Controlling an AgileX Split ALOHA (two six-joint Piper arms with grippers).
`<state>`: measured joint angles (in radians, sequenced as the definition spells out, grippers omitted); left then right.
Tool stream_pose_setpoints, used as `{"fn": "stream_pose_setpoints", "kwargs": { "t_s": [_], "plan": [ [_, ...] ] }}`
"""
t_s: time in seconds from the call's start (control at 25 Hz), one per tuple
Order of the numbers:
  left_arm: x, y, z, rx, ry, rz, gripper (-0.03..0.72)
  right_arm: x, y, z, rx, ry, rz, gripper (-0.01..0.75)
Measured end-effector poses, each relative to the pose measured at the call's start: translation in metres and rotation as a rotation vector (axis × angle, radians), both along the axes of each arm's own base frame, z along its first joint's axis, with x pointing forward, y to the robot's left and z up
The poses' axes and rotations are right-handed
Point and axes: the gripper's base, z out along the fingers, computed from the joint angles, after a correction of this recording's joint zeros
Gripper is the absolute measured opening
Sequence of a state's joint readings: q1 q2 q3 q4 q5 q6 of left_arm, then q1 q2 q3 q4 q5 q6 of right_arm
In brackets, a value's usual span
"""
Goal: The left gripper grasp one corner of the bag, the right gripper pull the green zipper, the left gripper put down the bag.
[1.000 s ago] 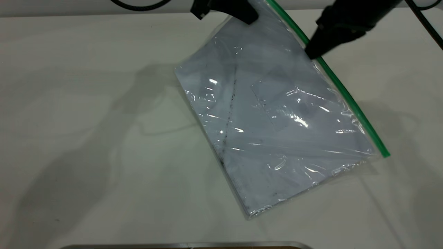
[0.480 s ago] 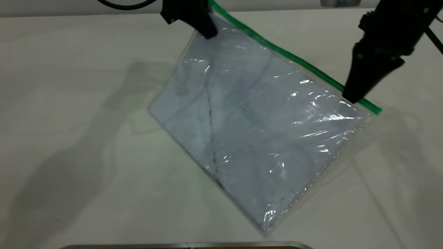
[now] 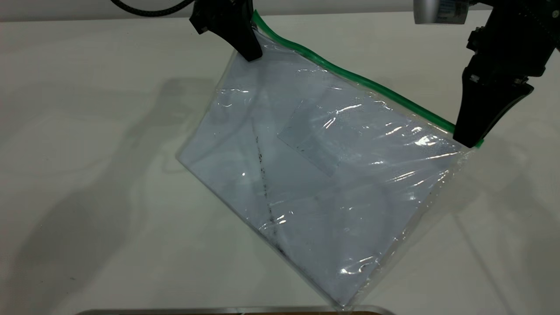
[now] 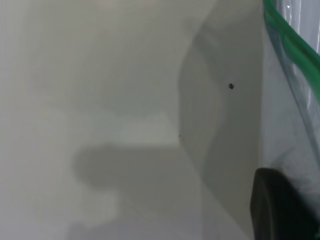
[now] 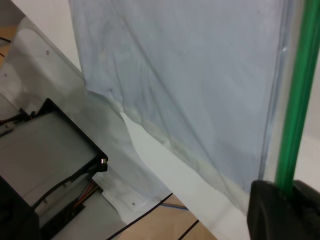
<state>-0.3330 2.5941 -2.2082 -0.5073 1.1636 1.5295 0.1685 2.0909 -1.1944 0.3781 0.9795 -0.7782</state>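
Note:
The bag (image 3: 315, 175), a clear pouch with white sheets and a dark diagonal smudge, hangs tilted over the table. Its lowest corner reaches the near edge. My left gripper (image 3: 249, 54) is shut on the bag's top corner at the back. In the left wrist view one black finger (image 4: 280, 210) presses the plastic beside the green zipper (image 4: 292, 47). The green zipper (image 3: 350, 78) runs along the bag's upper edge down to my right gripper (image 3: 467, 141), which is shut on the strip's far right end. The strip (image 5: 296, 100) passes between the right gripper's (image 5: 292, 192) fingers.
A metal edge (image 3: 236, 309) runs along the table's near side. A silver cylinder (image 3: 437, 13) on my right arm shows at the back right. The right wrist view shows a metal base plate with a black box (image 5: 50, 150) and cables beyond the table edge.
The right gripper has slid along the green zipper from near its upper part to its far end. The left gripper shifted left, and the bag swung so the zipper edge lies flatter.

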Motion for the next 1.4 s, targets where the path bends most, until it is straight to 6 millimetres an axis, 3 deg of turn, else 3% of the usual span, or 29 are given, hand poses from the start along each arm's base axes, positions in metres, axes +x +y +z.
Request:
{"fn": "stream_pose_setpoints", "kwargs": {
  "t_s": [0.32,0.44,0.72,0.88,1.0,1.16,1.28,1.4],
  "plan": [
    [0.001,0.003,-0.001,0.025,0.003,0.027,0.104,0.008,-0.001,-0.002,-0.030,-0.075,-0.069,0.090],
    [0.003,0.007,-0.002,0.049,0.002,0.049,0.193,0.009,-0.003,-0.002,-0.038,-0.088,-0.076,0.171],
    [0.010,0.009,-0.001,0.059,-0.029,0.139,0.480,0.021,-0.004,-0.003,-0.047,-0.203,-0.123,0.417],
    [0.019,0.016,0.024,0.151,-0.069,0.330,0.558,0.028,-0.004,0.005,-0.048,-0.269,-0.184,0.483],
    [0.024,0.025,0.072,0.197,-0.119,0.553,0.568,0.038,-0.002,0.035,-0.025,-0.358,-0.215,0.493],
    [0.020,0.039,0.144,0.217,-0.240,0.769,0.569,0.046,-0.001,0.101,0.029,-0.528,-0.245,0.494],
    [0.015,0.051,0.188,0.218,-0.355,0.884,0.569,0.035,-0.002,0.153,0.071,-0.625,-0.262,0.495],
    [0.006,0.061,0.220,0.204,-0.422,0.998,0.569,0.011,-0.005,0.204,0.112,-0.720,-0.271,0.495]
  ]
}}
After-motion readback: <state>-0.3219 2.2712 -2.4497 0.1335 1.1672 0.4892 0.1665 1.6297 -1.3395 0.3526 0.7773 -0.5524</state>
